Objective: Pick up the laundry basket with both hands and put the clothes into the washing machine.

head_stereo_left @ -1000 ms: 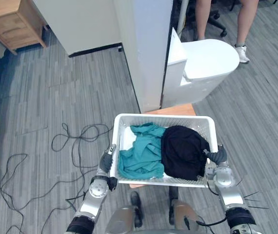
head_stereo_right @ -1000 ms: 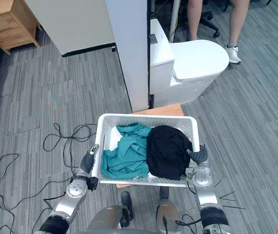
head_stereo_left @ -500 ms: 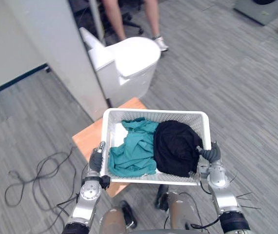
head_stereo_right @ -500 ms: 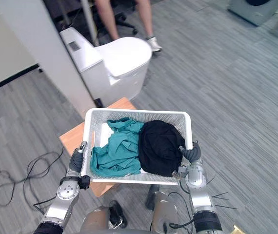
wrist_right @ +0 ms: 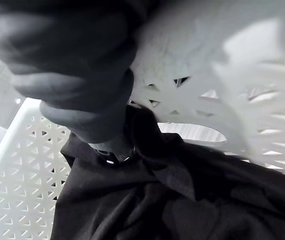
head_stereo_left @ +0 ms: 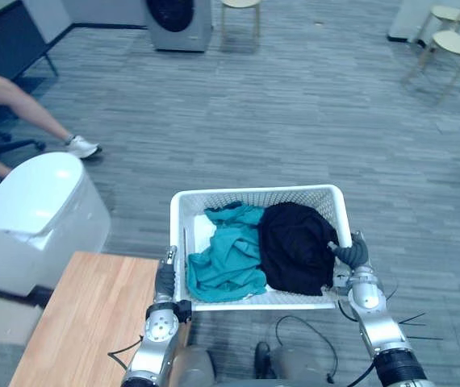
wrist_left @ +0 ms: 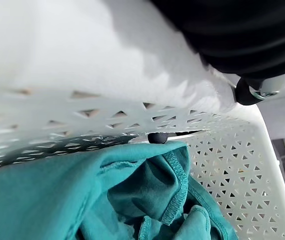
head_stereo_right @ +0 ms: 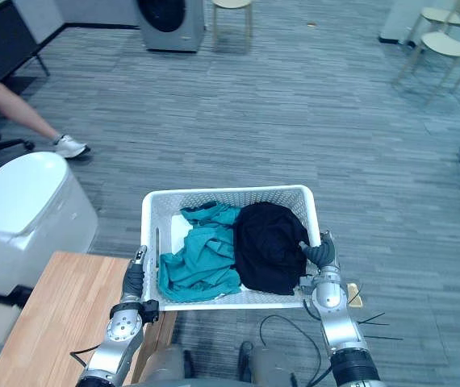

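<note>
**Right hand** [head_stereo_left: 353,260] – closed on the right end of the laundry basket [head_stereo_left: 254,193]. The dark thumb hooks over the rim into the inside and rests against the black garment [head_stereo_left: 296,248].

**Left hand** [head_stereo_left: 165,280] – clamped on the left end of the basket. It lies along the outside wall, and the left wrist view shows a dark fingertip poking through the slot under the rim.

**Laundry basket** – white, perforated walls, held level between the two hands in front of the robot. It is clear of the wooden desk [head_stereo_left: 85,318], which sits just beside its lower left corner.

**Contents:**
- teal garment [head_stereo_left: 228,262], crumpled, in the left half
- black garment, bunched, in the right half, touching the teal one along the middle

Nothing hangs over the rim.

**Washing machine** [head_stereo_left: 178,11] – at the far end of the grey floor [head_stereo_left: 294,121], well apart from the basket. It shows a dark round front, and I cannot tell whether the door is open.

**Progress:**
- Done: the two-handed pick-up appears complete.
- Left: carry the basket across the open floor to the machine, then move both garments into the drum. No clothing has left the basket yet.
</note>
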You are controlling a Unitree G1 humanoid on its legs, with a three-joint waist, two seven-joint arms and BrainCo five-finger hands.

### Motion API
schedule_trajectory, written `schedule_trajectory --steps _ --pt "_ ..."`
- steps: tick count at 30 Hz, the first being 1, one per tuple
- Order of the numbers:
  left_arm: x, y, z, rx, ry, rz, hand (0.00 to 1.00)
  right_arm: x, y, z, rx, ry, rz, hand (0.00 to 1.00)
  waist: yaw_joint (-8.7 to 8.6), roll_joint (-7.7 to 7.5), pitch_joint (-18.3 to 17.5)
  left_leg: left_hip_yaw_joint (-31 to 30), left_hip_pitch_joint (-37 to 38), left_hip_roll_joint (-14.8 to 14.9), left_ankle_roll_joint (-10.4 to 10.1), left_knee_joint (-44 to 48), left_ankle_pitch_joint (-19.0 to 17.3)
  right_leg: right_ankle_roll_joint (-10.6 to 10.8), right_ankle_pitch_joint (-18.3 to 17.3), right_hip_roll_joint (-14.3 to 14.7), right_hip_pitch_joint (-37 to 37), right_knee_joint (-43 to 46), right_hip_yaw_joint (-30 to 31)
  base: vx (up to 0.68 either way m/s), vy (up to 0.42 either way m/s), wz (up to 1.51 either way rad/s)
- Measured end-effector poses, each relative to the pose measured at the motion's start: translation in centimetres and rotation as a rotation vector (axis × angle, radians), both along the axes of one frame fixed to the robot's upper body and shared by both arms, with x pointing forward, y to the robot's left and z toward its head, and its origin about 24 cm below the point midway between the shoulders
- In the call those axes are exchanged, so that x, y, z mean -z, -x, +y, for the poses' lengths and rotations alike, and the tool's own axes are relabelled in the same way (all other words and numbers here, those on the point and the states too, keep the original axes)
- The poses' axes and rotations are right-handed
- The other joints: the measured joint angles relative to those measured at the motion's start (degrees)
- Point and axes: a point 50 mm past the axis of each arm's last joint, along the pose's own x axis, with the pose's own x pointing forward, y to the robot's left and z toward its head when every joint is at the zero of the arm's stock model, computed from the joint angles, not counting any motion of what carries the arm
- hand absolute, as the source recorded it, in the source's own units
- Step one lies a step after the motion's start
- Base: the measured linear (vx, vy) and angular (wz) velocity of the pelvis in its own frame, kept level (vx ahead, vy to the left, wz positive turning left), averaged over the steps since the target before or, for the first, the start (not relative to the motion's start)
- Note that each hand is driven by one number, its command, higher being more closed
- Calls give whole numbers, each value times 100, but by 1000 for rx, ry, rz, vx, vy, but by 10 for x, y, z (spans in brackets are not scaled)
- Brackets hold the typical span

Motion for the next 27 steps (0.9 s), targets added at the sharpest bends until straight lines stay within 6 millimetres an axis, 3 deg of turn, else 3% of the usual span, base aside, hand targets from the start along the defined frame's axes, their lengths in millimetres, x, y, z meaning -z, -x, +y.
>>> schedule_trajectory --steps 1,2,4,5,6,7,8,10,11,12,14,16,17,18,20,21,22,23,24,25,26,27 --pt "1 2 2 -4 -3 7 100 1 0 2 -4 -5 4 100 51 5 -3 13 85 -55 92 -178 294 74 8 3 77 -108 97 276 183 -64" --pt "2 4 5 -7 -12 14 100 2 1 5 -7 -15 5 100 71 -73 -23 106 230 -208 161 -469 321 239 104 -95 211 -379 278 273 136 -30" --pt "-1 1 6 -16 -4 -3 100 -1 -2 7 -9 -14 -9 100 136 -54 -35 242 173 -283 252 -323 334 431 236 -219 289 -671 330 397 197 -9" --pt "0 3 7 -24 -3 2 100 -1 -3 9 -18 -15 -8 100 158 -59 -37 268 186 -316 330 -243 287 471 209 -260 315 -654 349 426 221 -7" --pt "3 7 11 -41 -3 18 100 1 -3 13 -32 -23 -3 100 190 -64 -40 306 289 -412 508 -201 173 658 12 -370 354 -451 379 360 173 -6" --pt "5 10 12 -45 -4 27 100 5 -2 15 -29 -30 13 100 239 -64 -44 372 574 -543 704 -339 1 891 -346 -491 191 303 520 424 204 -5" --pt "5 11 12 -46 -5 31 100 6 -1 15 -28 -34 18 100 247 -56 -47 386 699 -568 772 -395 -128 1043 -490 -503 -24 948 569 281 135 2" --pt "6 13 15 -47 -15 40 100 9 1 18 -24 -51 29 100 197 -135 -16 334 1005 -713 923 -391 -423 1613 -624 -651 -711 2907 657 258 99 28" --pt "10 18 18 -48 -24 62 100 15 5 20 -20 -65 51 100 104 -245 -31 229 1340 -903 964 -443 -566 1559 -571 -915 -1134 4247 573 539 93 46" --pt "12 20 16 -40 -25 80 100 19 9 18 -15 -62 70 100 83 -259 -34 162 1741 -1007 984 -655 -641 1252 -685 -1108 -1386 4755 411 506 45 42" --pt "11 19 16 -32 -31 80 100 20 10 18 -16 -62 72 100 -39 -196 -41 -51 2181 -1045 992 -1051 -653 795 -866 -1276 -1777 4460 2 506 0 38" --pt "9 17 16 -28 -33 71 100 18 8 17 -24 -58 67 100 -196 -80 -45 -234 2470 -926 909 -1352 -687 691 -875 -1263 -2231 3525 -333 513 -47 43" --pt "9 15 14 -21 -31 67 100 16 6 14 -29 -48 65 100 -236 66 29 -309 2701 -751 761 -1470 -765 707 -609 -1112 -2419 2592 -360 570 -92 35" --pt "8 14 13 -16 -32 65 100 16 7 13 -27 -51 66 100 -277 134 65 -387 2919 -612 624 -1538 -831 803 66 -986 -2493 1279 -340 596 -112 35" --pt "8 13 14 -14 -39 63 100 14 6 14 -29 -56 56 100 -344 35 23 -513 3249 -591 411 -1649 -934 872 958 -1001 -2487 -462 -265 682 -192 42" --pt "8 13 16 -12 -45 64 100 15 8 15 -29 -56 61 100 -377 -62 -28 -694 3581 -601 250 -1693 -1023 708 1135 -1025 -2470 -738 -178 743 -249 38" --pt "9 12 13 -11 -36 68 100 15 7 13 -28 -48 63 100 -378 28 -30 -748 3718 -504 212 -1641 -1046 590 1805 -994 -2487 -500 -136 803 -268 29" --pt "9 12 9 -13 -24 71 100 14 7 10 -23 -40 67 100 -365 206 -127 -862 3677 -280 32 -1187 -946 481 2238 -940 -2616 166 -273 663 -214 11" --pt "10 11 8 -11 -20 72 100 13 6 9 -23 -33 66 100 -367 331 -136 -858 3591 -156 -204 -833 -802 445 2035 -853 -2651 511 -362 940 -348 7" --pt "10 9 7 -14 -14 69 100 11 4 8 -25 -30 57 100 -376 466 -123 -837 3037 107 -467 573 89 296 1446 -628 -2506 1000 -515 749 -313 -2" --pt "10 9 6 -14 -12 70 100 11 4 8 -24 -28 55 100 -356 489 -104 -785 2778 222 -517 1224 743 269 1251 -570 -2340 1057 -520 905 -346 -5" --pt "11 10 5 -14 -8 75 100 10 4 8 -20 -27 53 100 -296 557 -30 -717 2197 590 -700 2729 1457 224 958 -404 -1803 924 -585 708 -228 -4"
